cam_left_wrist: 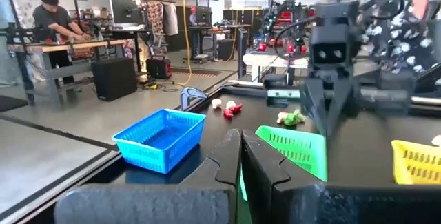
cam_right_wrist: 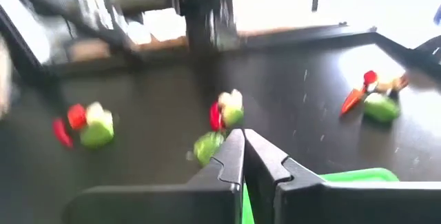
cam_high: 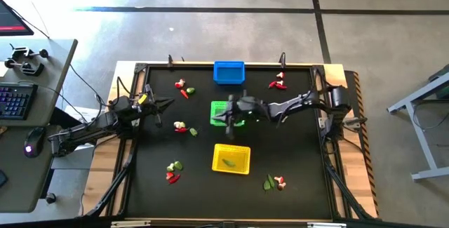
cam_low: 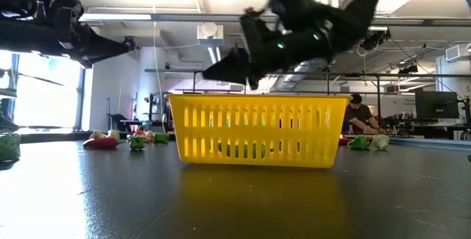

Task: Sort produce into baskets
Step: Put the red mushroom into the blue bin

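Note:
Three mesh baskets stand in a row down the table's middle: blue (cam_high: 229, 72) at the far edge, green (cam_high: 222, 109) in the centre, yellow (cam_high: 231, 158) nearer. A green leafy piece (cam_high: 229, 163) lies in the yellow basket. Small clusters of produce lie on the mat at the far left (cam_high: 184, 88), far right (cam_high: 278, 82), centre left (cam_high: 184, 127), near left (cam_high: 173, 172) and near right (cam_high: 275, 182). My right gripper (cam_high: 219, 116) hangs shut over the green basket (cam_right_wrist: 358, 177), with nothing seen between its fingers (cam_right_wrist: 243, 148). My left gripper (cam_left_wrist: 241, 148) waits shut and level at the table's left (cam_high: 165, 103).
Black mat with a raised frame (cam_high: 319, 70) around it. A desk with a keyboard (cam_high: 17, 102) stands left of the table. In the room behind, a person (cam_left_wrist: 52, 17) works at a bench. Open mat lies between the produce clusters.

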You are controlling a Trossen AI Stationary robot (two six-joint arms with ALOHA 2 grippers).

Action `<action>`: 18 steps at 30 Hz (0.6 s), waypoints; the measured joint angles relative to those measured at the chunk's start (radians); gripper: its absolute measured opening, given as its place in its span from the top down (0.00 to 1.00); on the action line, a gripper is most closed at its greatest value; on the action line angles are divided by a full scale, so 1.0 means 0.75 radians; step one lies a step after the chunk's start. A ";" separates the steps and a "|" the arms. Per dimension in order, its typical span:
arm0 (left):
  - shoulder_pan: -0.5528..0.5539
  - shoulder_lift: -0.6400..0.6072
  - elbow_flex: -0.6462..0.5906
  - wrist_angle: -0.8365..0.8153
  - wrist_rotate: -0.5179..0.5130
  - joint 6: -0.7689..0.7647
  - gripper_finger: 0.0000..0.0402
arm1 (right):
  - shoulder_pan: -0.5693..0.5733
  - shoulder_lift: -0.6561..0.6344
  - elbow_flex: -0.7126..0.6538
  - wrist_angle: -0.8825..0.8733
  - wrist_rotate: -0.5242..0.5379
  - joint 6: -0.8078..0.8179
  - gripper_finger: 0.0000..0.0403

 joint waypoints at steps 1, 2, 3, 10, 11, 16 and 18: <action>0.000 0.000 0.000 0.000 -0.008 0.001 1.00 | -0.023 -0.001 -0.056 0.131 -0.022 0.025 1.00; 0.000 0.000 0.000 0.000 -0.017 0.001 1.00 | -0.047 -0.001 -0.113 0.253 -0.042 0.053 1.00; 0.000 0.000 0.000 0.000 -0.025 0.000 1.00 | -0.070 -0.002 -0.171 0.373 -0.046 0.081 1.00; 0.000 0.000 0.000 0.005 -0.032 0.000 1.00 | -0.217 -0.010 -0.483 0.937 0.021 0.307 1.00; 0.000 0.000 0.000 0.009 -0.032 0.000 1.00 | -0.238 -0.020 -0.514 0.949 0.050 0.339 1.00; 0.000 0.000 0.000 0.014 -0.078 -0.002 1.00 | -0.323 -0.153 -0.631 0.834 0.365 0.513 1.00; 0.000 0.000 0.000 0.014 -0.123 -0.032 1.00 | -0.362 -0.235 -0.663 0.661 0.515 0.627 1.00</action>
